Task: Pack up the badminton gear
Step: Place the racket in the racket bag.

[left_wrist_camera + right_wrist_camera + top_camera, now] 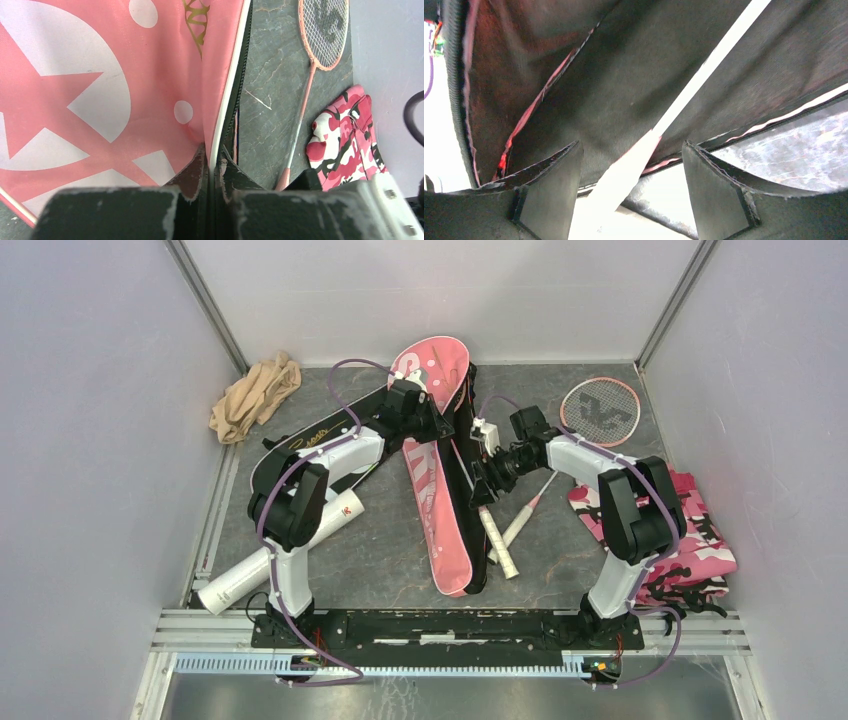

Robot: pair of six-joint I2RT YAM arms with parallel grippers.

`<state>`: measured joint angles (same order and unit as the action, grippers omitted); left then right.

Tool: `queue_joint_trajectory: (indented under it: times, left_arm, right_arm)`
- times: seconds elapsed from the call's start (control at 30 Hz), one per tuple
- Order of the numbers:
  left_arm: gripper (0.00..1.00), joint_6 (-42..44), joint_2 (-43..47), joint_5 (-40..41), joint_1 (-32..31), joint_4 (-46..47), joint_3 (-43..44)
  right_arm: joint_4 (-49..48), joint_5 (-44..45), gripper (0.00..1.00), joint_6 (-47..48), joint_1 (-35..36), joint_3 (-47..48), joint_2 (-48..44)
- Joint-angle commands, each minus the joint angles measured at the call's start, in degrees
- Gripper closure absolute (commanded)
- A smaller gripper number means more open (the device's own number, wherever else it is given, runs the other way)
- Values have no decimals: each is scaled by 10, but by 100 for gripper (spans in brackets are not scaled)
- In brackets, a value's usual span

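A pink racket bag [430,455] lies across the middle of the table with its black inside [634,75] showing. My left gripper [437,422] [216,165] is shut on the bag's white-piped edge [227,105] and holds that flap up. My right gripper [482,490] [630,145] stands open at the bag's side. A white racket handle [624,180] passes loose between its fingers and runs into the bag. White handles [503,540] stick out beside the bag. A pink-framed racket head [598,408] [324,30] lies at the back right. A black bag [310,445] and a white tube [255,570] lie to the left.
A beige cloth [255,395] is bunched in the back left corner. A pink camouflage cloth [690,535] [345,135] lies on the right by the right arm. Grey walls close in the table on three sides.
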<state>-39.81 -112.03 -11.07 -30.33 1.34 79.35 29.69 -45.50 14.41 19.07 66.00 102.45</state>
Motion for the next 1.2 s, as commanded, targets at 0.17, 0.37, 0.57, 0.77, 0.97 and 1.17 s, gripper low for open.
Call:
queue_joint_trajectory:
  times: [0.17, 0.37, 0.57, 0.77, 0.97, 1.17]
  left_arm:
    - [98, -2, 3, 0, 4, 25, 21]
    - [98, -6, 1, -5, 3, 27, 15]
    - [98, -2, 5, -4, 3, 29, 7]
    - [98, 15, 7, -4, 0, 37, -8]
    - [98, 32, 7, 5, -10, 41, -22]
    - [98, 36, 8, 18, -16, 43, -34]
  right_arm:
    - [14, -52, 31, 46, 0, -26, 11]
    - [-17, -73, 45, 12, 8, -23, 36]
    - [-17, -74, 70, -5, 11, -2, 34]
    - [-23, -81, 88, -36, 11, 11, 20]
    - [-9, -80, 97, -56, 16, 40, 26]
    - [8, -67, 100, -72, 19, 58, 29]
